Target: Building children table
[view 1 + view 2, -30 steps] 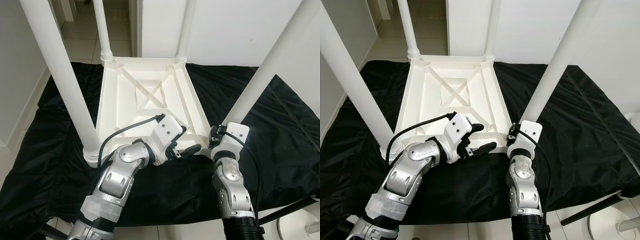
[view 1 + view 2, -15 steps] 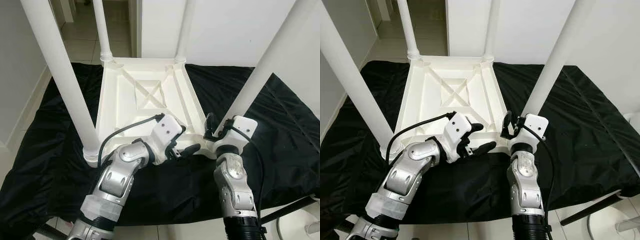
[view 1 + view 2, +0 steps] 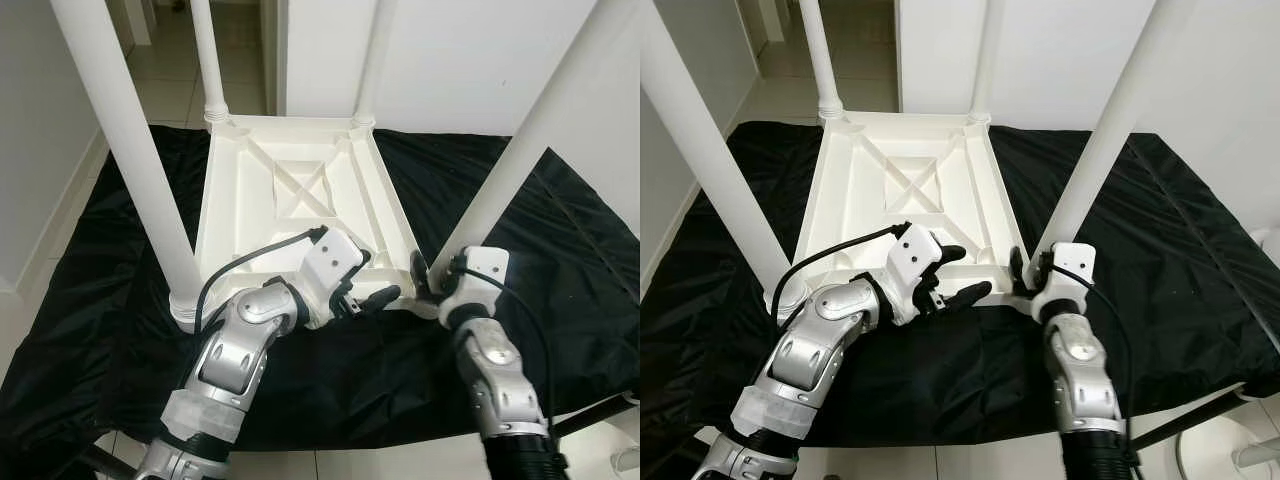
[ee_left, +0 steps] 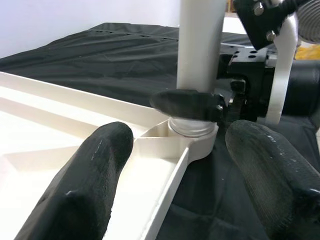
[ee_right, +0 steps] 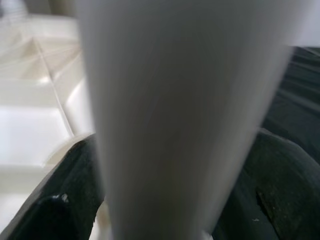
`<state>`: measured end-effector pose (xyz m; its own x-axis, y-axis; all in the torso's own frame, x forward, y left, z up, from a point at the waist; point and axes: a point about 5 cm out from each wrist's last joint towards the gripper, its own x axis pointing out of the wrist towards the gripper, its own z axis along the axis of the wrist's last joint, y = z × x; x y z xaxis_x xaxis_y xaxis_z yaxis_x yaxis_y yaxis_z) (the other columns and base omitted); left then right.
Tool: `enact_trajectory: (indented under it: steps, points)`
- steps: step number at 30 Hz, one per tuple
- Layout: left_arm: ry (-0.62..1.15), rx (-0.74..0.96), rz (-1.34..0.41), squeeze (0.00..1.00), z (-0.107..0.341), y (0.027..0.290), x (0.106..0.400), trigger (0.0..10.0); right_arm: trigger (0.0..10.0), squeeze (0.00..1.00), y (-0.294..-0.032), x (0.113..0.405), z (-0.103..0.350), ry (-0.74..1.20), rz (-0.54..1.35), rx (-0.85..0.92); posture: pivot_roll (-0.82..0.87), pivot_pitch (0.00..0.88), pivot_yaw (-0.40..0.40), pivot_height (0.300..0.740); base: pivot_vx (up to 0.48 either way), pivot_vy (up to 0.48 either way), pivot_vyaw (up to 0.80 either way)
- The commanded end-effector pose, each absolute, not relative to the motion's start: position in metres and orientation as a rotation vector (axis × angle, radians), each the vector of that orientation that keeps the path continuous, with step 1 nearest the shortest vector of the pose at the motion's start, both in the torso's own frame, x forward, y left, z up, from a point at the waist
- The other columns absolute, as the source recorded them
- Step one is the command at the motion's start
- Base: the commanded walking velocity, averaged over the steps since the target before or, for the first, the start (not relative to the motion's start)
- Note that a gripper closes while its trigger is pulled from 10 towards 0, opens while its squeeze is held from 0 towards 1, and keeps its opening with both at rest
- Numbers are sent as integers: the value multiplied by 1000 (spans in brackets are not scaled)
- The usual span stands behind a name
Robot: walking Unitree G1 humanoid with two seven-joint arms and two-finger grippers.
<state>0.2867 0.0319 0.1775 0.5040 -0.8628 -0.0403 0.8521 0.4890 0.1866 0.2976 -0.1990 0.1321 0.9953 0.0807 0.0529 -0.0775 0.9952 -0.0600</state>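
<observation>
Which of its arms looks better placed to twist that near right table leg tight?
The right: its claw already straddles the table leg at its base. The left claw rests open beside it.

No legible text or labels

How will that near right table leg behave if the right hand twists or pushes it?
The leg looks smooth and round, so the right hand may slip. Long and standing in a corner socket of the upturned table, it may wobble or lever the light-looking top.
</observation>
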Motion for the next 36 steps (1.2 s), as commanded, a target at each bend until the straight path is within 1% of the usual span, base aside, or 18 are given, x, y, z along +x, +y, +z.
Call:
enact_trajectory:
  steps: [1,4,7,8,10,13,14,22,23,24,25,26,27,28,36]
  points:
    - [-64,186,-949,0,176,33,291,10000,10000,0,-201,299,132,-59,127,-61,-34,0,-62,740,0,0,0]
    - [-66,187,-952,0,177,33,291,10000,10000,0,-203,301,132,-43,243,-90,-39,0,-55,740,0,0,0]
    - [-67,186,-954,0,178,33,293,10000,10000,0,-203,304,132,-30,362,-154,-43,0,-47,740,0,0,0]
    - [-67,186,-954,0,178,33,293,10000,10000,0,-203,304,132,-30,362,-154,-43,0,-47,740,0,0,0]
    - [-70,187,-955,0,179,32,293,10000,10000,0,-203,308,131,-2,468,-184,-48,0,-37,740,0,0,0]
    - [-72,188,-956,0,180,31,294,10000,10000,0,-204,311,131,-5,500,-208,-48,0,-37,740,0,0,0]
    - [-75,189,-957,0,181,31,295,10000,10000,0,-204,314,131,6,540,-219,-45,0,-27,740,0,0,0]
    - [-80,192,-956,0,184,32,296,10000,10000,0,-209,321,129,38,600,-250,-38,0,-27,740,0,0,0]
    - [-80,192,-954,0,184,33,297,10000,3765,0,-211,321,127,50,608,-256,-38,0,-27,740,0,0,0]
    - [-80,192,-953,0,184,33,297,10000,2863,0,-212,320,125,63,612,-267,-38,0,-27,740,0,0,0]
    - [-79,192,-952,0,184,34,297,10000,1647,0,-214,320,123,71,615,-278,-38,0,-27,740,0,0,0]
    - [-79,192,-951,0,184,34,297,10000,1059,0,-215,320,121,75,619,-281,-38,0,-27,740,0,0,0]
    - [-79,192,-951,0,184,34,297,10000,1059,0,-215,320,121,75,619,-281,-38,0,-27,740,0,0,0]
    - [-79,192,-951,0,183,34,296,10000,0,0,-216,320,119,79,622,-278,-38,0,-27,740,0,0,0]
    - [-79,190,-957,0,184,32,296,10000,0,0,-215,317,116,72,630,-239,-42,0,-22,740,0,0,0]
